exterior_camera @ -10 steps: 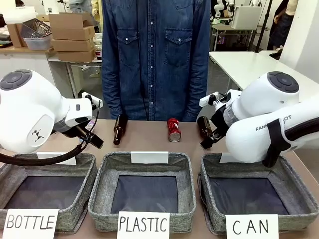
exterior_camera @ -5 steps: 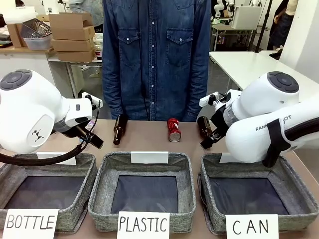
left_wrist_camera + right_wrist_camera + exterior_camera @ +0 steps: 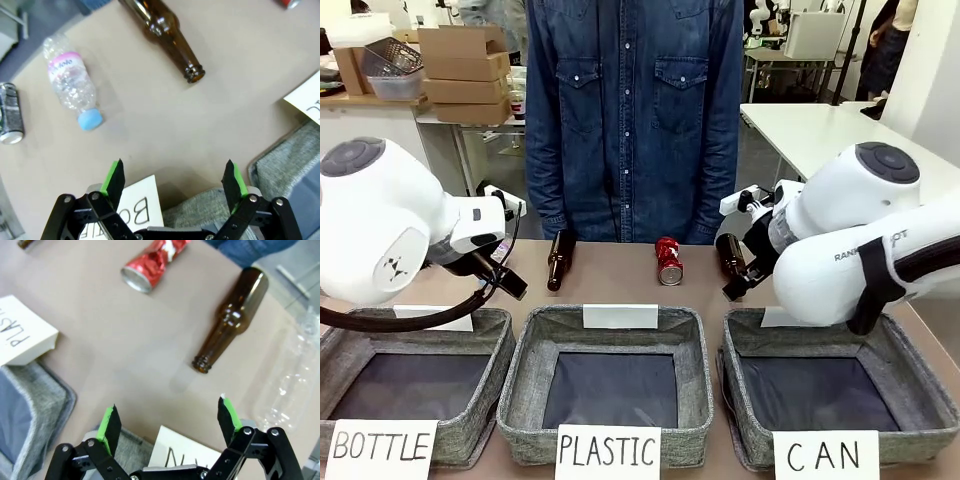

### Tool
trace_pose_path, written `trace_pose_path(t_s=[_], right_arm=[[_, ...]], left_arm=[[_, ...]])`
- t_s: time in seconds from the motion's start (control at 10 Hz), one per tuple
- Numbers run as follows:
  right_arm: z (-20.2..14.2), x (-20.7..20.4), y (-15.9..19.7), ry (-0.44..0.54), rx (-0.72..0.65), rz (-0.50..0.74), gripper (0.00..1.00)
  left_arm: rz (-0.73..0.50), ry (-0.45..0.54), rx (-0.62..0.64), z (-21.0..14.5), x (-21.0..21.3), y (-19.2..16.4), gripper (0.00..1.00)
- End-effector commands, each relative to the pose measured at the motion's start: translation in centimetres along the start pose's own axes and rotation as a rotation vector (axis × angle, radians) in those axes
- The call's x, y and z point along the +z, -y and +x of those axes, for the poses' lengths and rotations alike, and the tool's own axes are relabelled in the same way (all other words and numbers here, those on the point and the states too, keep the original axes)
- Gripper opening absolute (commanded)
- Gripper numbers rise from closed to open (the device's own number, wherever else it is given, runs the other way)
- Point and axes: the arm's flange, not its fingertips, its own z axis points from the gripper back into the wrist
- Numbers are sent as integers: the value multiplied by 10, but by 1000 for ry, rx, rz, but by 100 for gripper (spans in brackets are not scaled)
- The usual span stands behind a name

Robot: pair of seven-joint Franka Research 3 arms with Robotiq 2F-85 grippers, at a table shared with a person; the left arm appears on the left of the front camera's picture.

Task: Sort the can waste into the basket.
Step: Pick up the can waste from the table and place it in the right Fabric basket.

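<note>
A red dented can (image 3: 668, 262) lies on the brown table before the person; in the right wrist view the red can (image 3: 152, 260) is at the top, well ahead of my right gripper (image 3: 167, 412), which is open and holds nothing. A black-blue can (image 3: 10, 114) lies at the left edge of the left wrist view, far to the side of my open left gripper (image 3: 173, 170). The grey basket (image 3: 738, 395) with the "CAN" sign (image 3: 825, 455) stands at the front right, with just its dark lining showing inside.
Brown glass bottles (image 3: 558, 259) (image 3: 230, 320) and clear plastic bottles (image 3: 70, 85) (image 3: 295, 375) lie on the table. Baskets signed "BOTTLE" (image 3: 490, 330) and "PLASTIC" (image 3: 692, 330) stand left and middle. A person in a denim shirt (image 3: 630, 110) stands at the far edge.
</note>
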Motion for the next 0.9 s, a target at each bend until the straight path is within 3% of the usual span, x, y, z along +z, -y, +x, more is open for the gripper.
trace_pose_path(t_s=[0.0, 0.2, 0.3, 0.4, 0.5, 0.6, 0.7, 0.8], right_arm=[[2, 81, -5, 3, 9, 106, 100], [-22, 187, -4, 169, -3, 142, 100], [-39, 220, -2, 239, -13, 109, 100], [-56, 235, -2, 256, -20, -8, 100], [16, 183, -7, 172, -13, 115, 100], [16, 183, -7, 172, -13, 115, 100], [-5, 248, 1, 251, -20, 74, 100], [-7, 237, 12, 265, -107, 280, 100]], left_arm=[[-90, -65, 4, 12, 81, -4, 100], [-61, 113, -50, -4, 188, 1, 100], [-66, 186, -61, -19, 214, 4, 100], [-56, 219, -88, -35, 227, 9, 100], [-57, 108, -36, 12, 186, 9, 100], [-57, 108, -36, 12, 186, 9, 100], [-43, 189, -57, -4, 244, 10, 100], [-341, 167, -26, -10, 241, -4, 100]])
